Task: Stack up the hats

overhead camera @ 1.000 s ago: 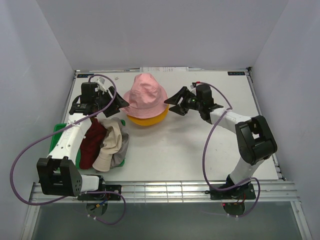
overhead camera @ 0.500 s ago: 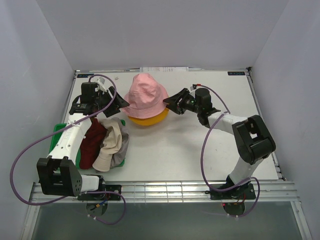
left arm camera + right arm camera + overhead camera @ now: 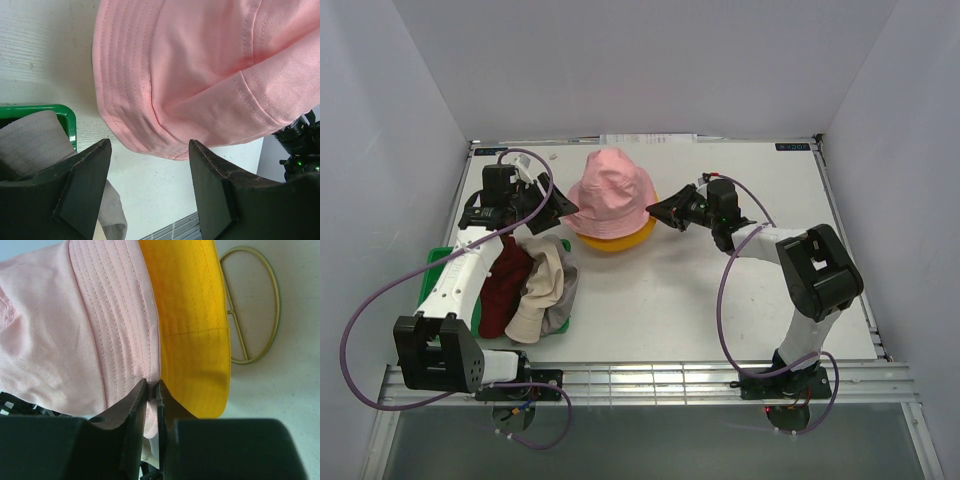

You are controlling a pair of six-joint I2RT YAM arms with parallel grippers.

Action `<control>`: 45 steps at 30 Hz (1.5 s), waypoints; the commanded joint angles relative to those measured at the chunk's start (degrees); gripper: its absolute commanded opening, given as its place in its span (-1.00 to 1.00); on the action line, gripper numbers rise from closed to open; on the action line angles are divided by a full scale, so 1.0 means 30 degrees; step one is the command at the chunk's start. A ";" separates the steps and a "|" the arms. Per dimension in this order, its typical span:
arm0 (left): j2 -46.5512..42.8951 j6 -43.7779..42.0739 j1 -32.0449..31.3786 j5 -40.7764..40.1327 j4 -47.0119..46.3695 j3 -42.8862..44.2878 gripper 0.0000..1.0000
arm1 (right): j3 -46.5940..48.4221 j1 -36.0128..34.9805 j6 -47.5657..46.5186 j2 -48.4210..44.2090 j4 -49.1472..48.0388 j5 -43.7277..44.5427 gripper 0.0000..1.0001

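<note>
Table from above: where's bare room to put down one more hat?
Free: the wide table patch between the pink hat, the hat pile and the right arm; also the far right corner. Crowded: the left edge, around the green tray.

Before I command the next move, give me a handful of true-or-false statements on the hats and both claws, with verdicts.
1. The pink hat sits on top of the yellow hat. True.
2. The right claw hangs open, clear of the hats. False: it is pinched shut on the pink hat's brim.
3. The left claw grips the pink hat. False: its jaws stand open beside the brim, with nothing between them.
4. The dark red hat and the cream hat lie in a heap over the green tray. True.
5. All the hats are on one stack. False: only the pink and yellow ones are stacked.
</note>
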State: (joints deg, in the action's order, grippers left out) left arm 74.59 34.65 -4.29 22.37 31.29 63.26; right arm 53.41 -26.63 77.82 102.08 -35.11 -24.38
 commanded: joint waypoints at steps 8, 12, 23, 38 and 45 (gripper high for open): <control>-0.0604 -0.0565 0.0230 -0.0132 0.0322 0.0942 0.52 | 0.1414 0.0732 -0.1622 0.0571 0.1213 -0.0806 -0.83; -0.0459 -0.0565 0.0552 -0.0279 0.0469 0.1294 0.56 | 0.3024 0.1230 -0.3142 0.1391 0.2912 -0.1920 -0.84; 0.1181 0.1454 0.2456 0.2121 -0.1054 0.1587 0.56 | 0.7245 0.1758 -0.6339 0.3589 0.7485 -0.3502 -0.84; 0.5283 0.4033 0.2984 0.5346 -0.5708 0.1354 0.52 | 0.9590 0.1993 -0.9065 0.4820 1.0386 -0.4265 -0.84; 0.5899 0.5176 0.2984 0.5463 -0.7732 0.0505 0.51 | 0.9737 0.2139 -0.9183 0.4879 1.0386 -0.4500 -0.84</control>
State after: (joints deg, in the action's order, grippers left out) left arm 92.88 48.16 4.38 37.10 13.50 65.89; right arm 80.29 -20.88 52.05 115.68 -5.26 -37.10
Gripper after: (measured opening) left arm 0.761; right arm 0.089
